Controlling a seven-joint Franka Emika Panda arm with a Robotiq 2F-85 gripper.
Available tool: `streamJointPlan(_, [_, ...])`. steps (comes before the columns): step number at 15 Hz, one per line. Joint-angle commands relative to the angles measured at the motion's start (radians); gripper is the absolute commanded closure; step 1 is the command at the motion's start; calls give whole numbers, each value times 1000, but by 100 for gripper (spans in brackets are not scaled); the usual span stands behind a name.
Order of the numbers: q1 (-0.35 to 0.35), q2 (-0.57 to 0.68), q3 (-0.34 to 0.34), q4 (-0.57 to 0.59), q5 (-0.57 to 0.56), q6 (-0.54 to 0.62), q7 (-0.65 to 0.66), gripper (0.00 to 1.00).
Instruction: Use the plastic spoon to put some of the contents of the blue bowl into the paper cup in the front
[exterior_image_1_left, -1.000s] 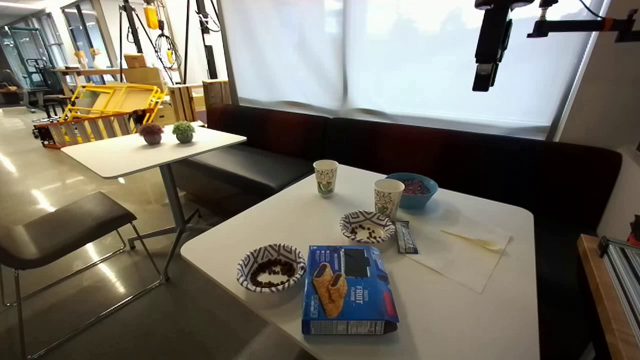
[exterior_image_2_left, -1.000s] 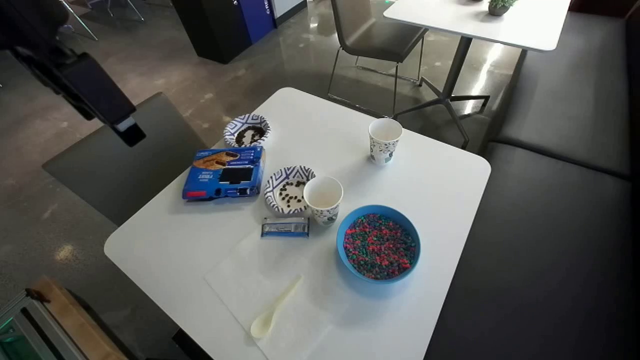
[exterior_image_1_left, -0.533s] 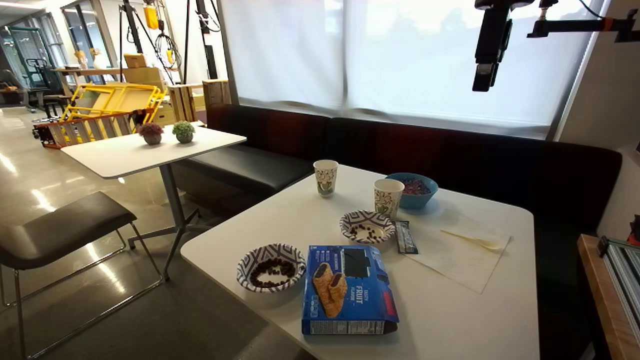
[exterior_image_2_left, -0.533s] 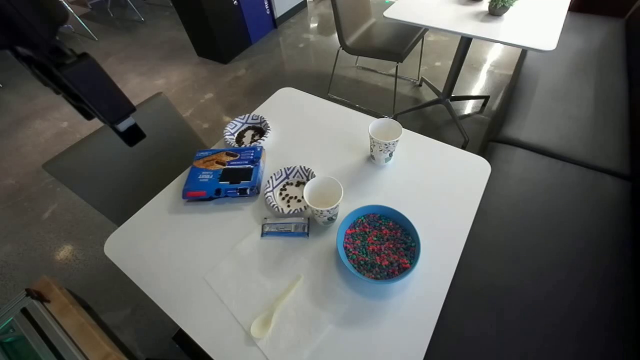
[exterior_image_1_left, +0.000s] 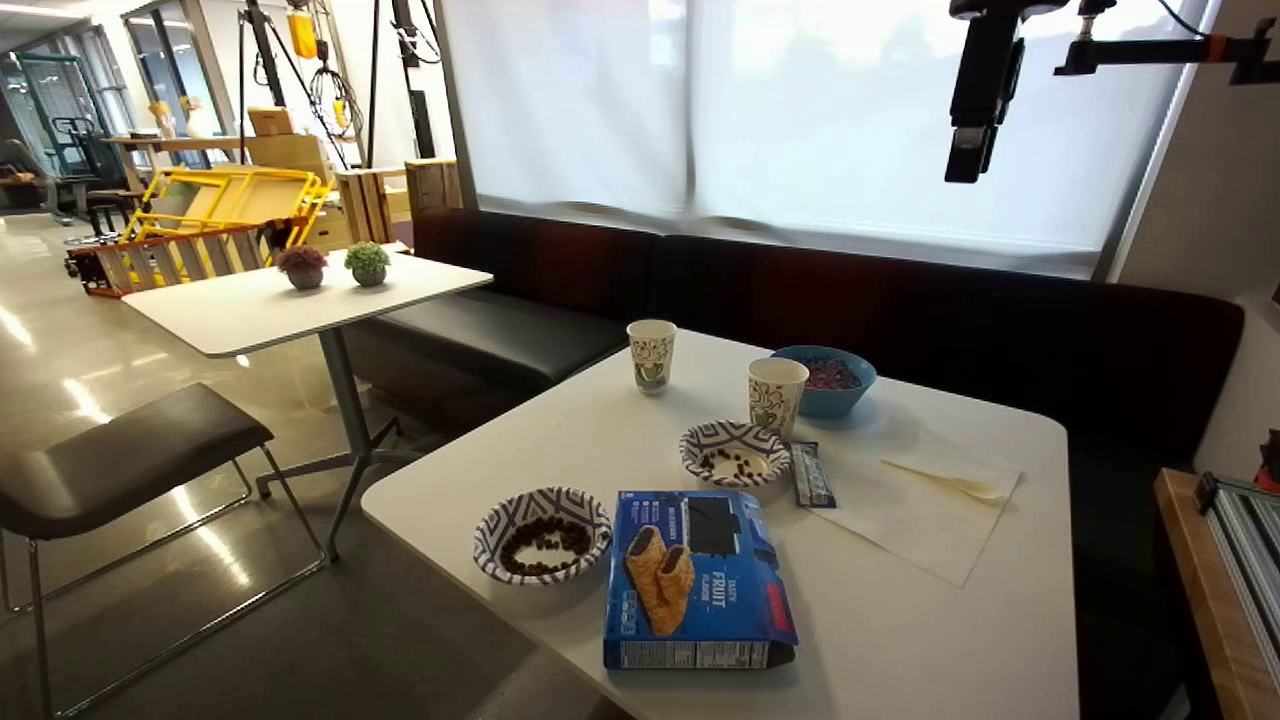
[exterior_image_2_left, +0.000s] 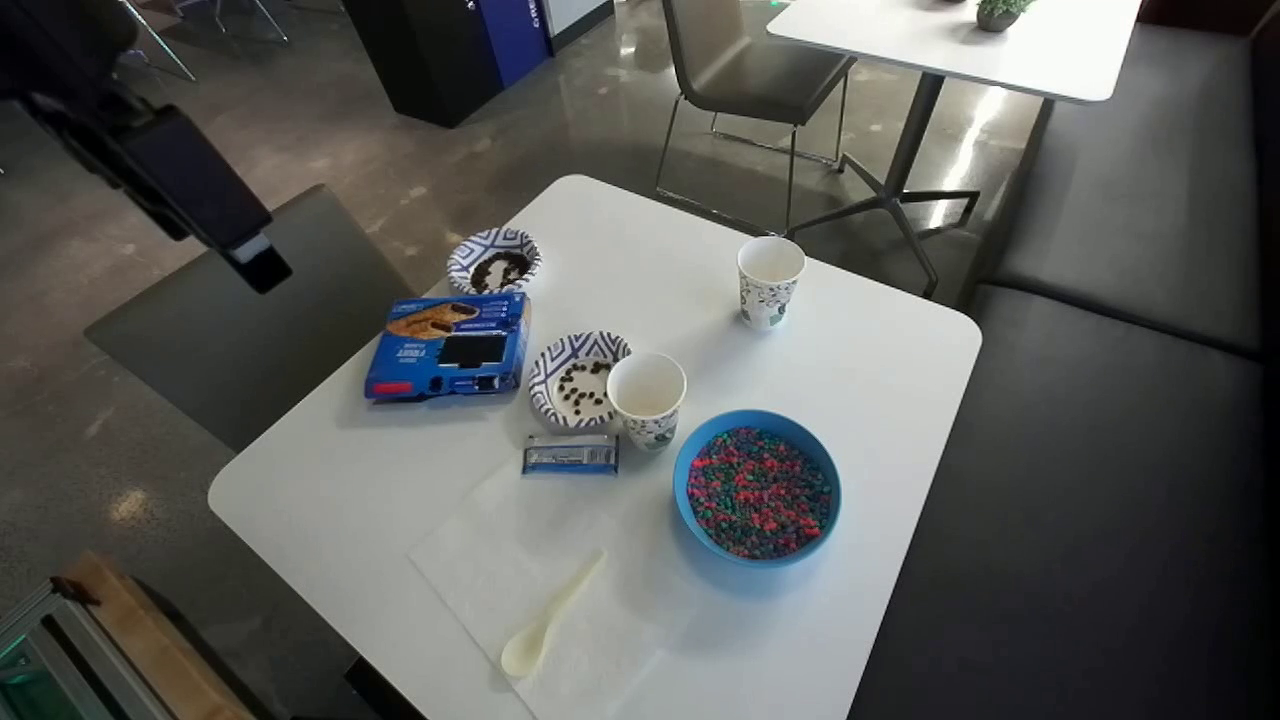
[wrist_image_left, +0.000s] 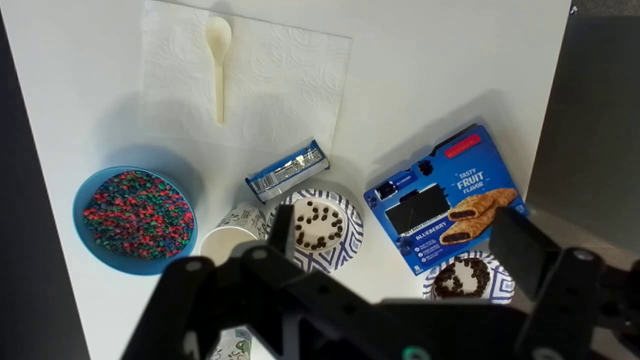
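Beside the dark bench (exterior_image_2_left: 1110, 450), nothing on the white table (exterior_image_2_left: 880, 350) has visibly moved over the last 1 second: the plastic spoon (wrist_image_left: 219, 67) lies on a napkin (wrist_image_left: 285, 85), near the filled blue bowl (wrist_image_left: 120, 265) and 2 upright paper cups (exterior_image_2_left: 652, 432). Overhead the gripper (wrist_image_left: 397, 227) is just as motionless, its fingers (wrist_image_left: 284, 230) spread and holding nothing, so the task looks unstarted, with picking up the spoon probably next.

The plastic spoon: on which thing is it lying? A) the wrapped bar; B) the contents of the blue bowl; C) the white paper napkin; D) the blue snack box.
C, because the wrist view shows the plastic spoon lying on the white paper napkin, apart from the blue bowl.
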Motion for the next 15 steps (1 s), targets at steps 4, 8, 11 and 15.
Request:
streamJointPlan(4, [-42,64,-8,-32,-64,29,17,0])
streamJointPlan(8, [-70,157,-47,-89,-107,106,-16,0])
streamJointPlan(11, [-85,243,-81,-130,-124,195,-48,0])
streamJointPlan(15, [-113,378,-124,-163,-149,360,-91,0])
